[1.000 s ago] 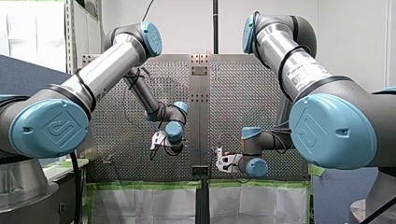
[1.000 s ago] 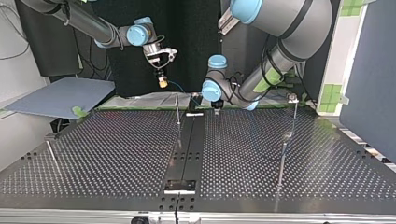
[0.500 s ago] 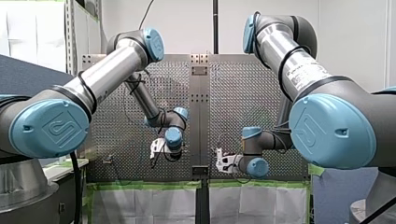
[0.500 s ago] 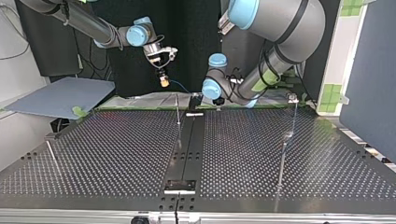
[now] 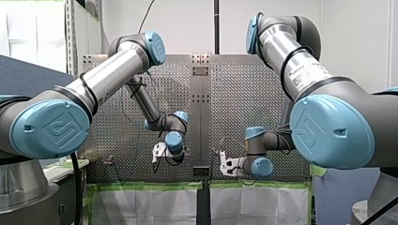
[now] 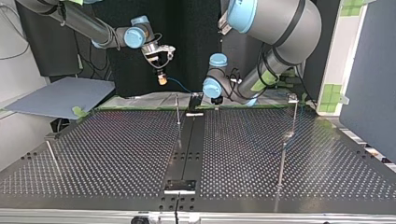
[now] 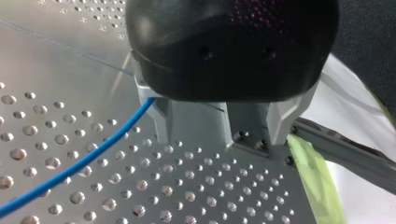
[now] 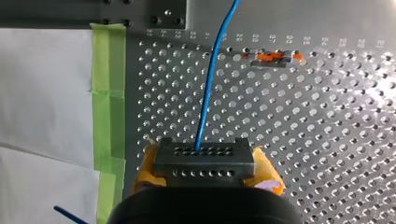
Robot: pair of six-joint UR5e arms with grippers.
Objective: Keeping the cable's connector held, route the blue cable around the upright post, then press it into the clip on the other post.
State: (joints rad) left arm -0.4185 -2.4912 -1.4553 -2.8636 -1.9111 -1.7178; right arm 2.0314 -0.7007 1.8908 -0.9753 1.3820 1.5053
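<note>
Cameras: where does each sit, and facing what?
Front view: behind, above the shoulders, facing over the table; my left arm left, my right arm right.
Top view: across the table, facing the arms; sides crossed.
Left wrist view: on my left wrist, along its jaws; blue cable leaves them.
Right wrist view: on my right wrist; jaws clamp the connector.
Both wrist views share the blue cable.

The front view is lit brightly and evenly; the white wall (image 5: 187, 28) is almost washed out, and soft highlights are carried along the left arm (image 5: 108, 70). In the top view the tabletop (image 6: 116, 154) is kept dark before a black backdrop (image 6: 191, 46), with a pale sheen laid across its far holes. In the left wrist view broad glare is spread over the tabletop, and the black body of the left tool (image 7: 229, 137) is blurred near the lens. In the right wrist view the connector (image 8: 204, 161) is evenly lit.
</note>
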